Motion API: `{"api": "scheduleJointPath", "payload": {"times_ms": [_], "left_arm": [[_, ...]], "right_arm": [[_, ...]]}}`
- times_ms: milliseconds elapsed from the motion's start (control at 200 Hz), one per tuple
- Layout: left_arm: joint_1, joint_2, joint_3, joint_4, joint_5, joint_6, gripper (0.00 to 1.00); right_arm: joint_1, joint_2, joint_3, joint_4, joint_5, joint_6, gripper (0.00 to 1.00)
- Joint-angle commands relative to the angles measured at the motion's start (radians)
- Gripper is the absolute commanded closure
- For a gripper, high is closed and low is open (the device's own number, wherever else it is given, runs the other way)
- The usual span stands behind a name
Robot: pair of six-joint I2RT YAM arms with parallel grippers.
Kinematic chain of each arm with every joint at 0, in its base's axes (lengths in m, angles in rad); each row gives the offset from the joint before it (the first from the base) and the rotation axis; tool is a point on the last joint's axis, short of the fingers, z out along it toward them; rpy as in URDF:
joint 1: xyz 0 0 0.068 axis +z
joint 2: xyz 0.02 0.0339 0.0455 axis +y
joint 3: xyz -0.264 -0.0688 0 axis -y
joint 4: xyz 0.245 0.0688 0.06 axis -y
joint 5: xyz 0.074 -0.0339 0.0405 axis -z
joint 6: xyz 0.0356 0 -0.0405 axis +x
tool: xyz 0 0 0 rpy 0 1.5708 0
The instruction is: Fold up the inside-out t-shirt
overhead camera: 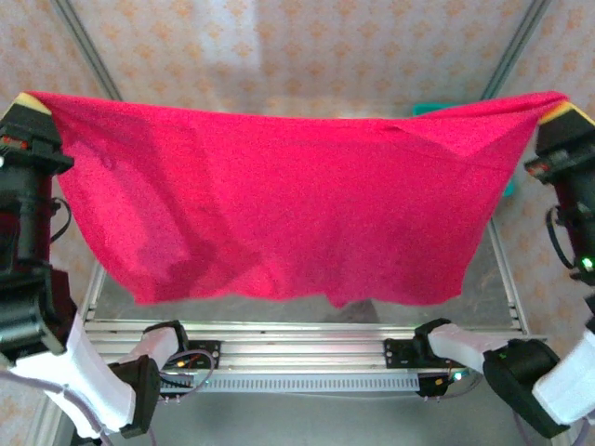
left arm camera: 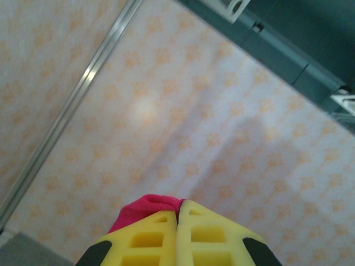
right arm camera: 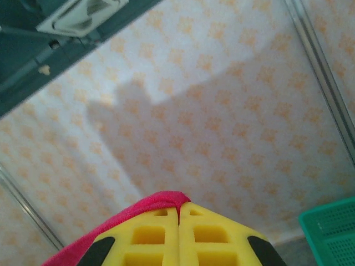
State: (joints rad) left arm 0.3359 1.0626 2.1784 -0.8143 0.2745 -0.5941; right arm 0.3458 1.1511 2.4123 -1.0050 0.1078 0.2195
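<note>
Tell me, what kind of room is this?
Probably a robot test lab, not a home. Two arms bolted to a metal-framed table hold up a red t-shirt in the left gripper and right gripper. Patterned backdrop walls on aluminium posts stand behind.

T-shirt (overhead camera: 279,204): bright red fabric, stretched wide by its 2 upper corners, hanging rumpled above the table.

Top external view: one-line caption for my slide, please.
Left gripper and right gripper, each shut on an upper corner, hold the t-shirt stretched wide in the air above the table.
</note>
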Motion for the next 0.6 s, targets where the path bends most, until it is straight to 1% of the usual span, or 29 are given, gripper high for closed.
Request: {"api": "scheduleJointPath", "payload": {"times_ms": [0,70,170,260,350,430,485,535,555,575,595], "left_arm": [[0.01,0.082,-0.174,0.112,0.061,-0.03,1.0],[-0.004,0.122,-0.317,0.199,0.105,-0.06,1.0],[-0.085,0.216,-0.479,0.282,0.039,-0.013,1.0],[-0.138,0.357,-0.554,0.339,0.005,0.03,1.0],[-0.16,0.525,-0.579,0.386,-0.014,0.036,1.0],[-0.17,0.676,-0.56,0.419,-0.025,0.03,1.0],[-0.174,0.775,-0.536,0.432,-0.039,0.029,1.0],[-0.176,0.866,-0.497,0.431,-0.047,0.03,1.0],[-0.176,0.91,-0.474,0.42,-0.049,0.03,0.95],[-0.176,0.944,-0.451,0.409,-0.051,0.029,0.87],[-0.176,0.973,-0.427,0.399,-0.052,0.033,0.74]], "right_arm": [[-0.004,0.131,-0.07,0.02,0.059,-0.045,1.0],[-0.004,0.203,-0.118,0.043,0.09,-0.061,1.0],[-0.006,0.32,-0.207,0.104,0.135,-0.079,1.0],[-0.01,0.432,-0.278,0.17,0.167,-0.084,1.0],[-0.017,0.555,-0.323,0.227,0.189,-0.08,1.0],[-0.025,0.687,-0.323,0.268,0.207,-0.079,1.0],[-0.038,0.803,-0.277,0.276,0.207,-0.071,1.0],[-0.052,0.936,-0.182,0.256,0.203,-0.058,1.0],[-0.057,0.992,-0.129,0.238,0.198,-0.052,0.99],[-0.063,1.053,-0.061,0.208,0.193,-0.039,0.91],[-0.072,1.116,0.017,0.168,0.183,-0.022,0.8]]}}
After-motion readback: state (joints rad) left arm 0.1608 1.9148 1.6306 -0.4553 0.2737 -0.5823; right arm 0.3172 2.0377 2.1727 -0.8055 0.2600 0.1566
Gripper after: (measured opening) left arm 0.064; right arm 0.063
